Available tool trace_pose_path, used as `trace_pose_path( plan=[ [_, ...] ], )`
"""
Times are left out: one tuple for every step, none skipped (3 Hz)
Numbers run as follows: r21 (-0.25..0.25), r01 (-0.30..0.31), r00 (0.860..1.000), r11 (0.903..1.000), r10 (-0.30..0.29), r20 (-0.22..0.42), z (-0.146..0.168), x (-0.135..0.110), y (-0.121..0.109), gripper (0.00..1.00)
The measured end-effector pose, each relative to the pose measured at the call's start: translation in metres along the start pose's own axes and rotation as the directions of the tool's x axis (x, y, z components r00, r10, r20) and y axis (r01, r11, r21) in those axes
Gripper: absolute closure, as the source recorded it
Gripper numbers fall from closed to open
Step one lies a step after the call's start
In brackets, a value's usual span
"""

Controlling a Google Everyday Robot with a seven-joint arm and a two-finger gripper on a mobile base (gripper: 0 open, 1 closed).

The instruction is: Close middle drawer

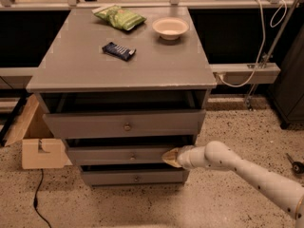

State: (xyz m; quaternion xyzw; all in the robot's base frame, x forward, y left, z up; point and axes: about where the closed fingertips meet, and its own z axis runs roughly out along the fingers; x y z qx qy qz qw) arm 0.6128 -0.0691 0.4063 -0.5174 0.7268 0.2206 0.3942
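The middle drawer (114, 155) is a shallow grey drawer with a small pale knob (132, 157). It sits in the grey cabinet (118, 61) and stands out only a little, less than the drawer above it. My gripper (171, 156) comes in from the right on a white arm (237, 167). Its tan tip touches the right end of the middle drawer's front panel. The fingers look pressed together and hold nothing.
The top drawer (95, 123) with a darker knob stands out further. The bottom drawer (135, 177) is below. A green bag (118, 17), a bowl (170, 27) and a dark bar (118, 51) lie on the cabinet top. A cardboard box (38, 146) stands at the left.
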Motion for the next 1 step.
trace_pose_path(
  plan=[
    [-0.004,-0.023,0.999,0.9997,0.023,-0.038,-0.0280,0.0212,0.0251,1.00]
  ],
)
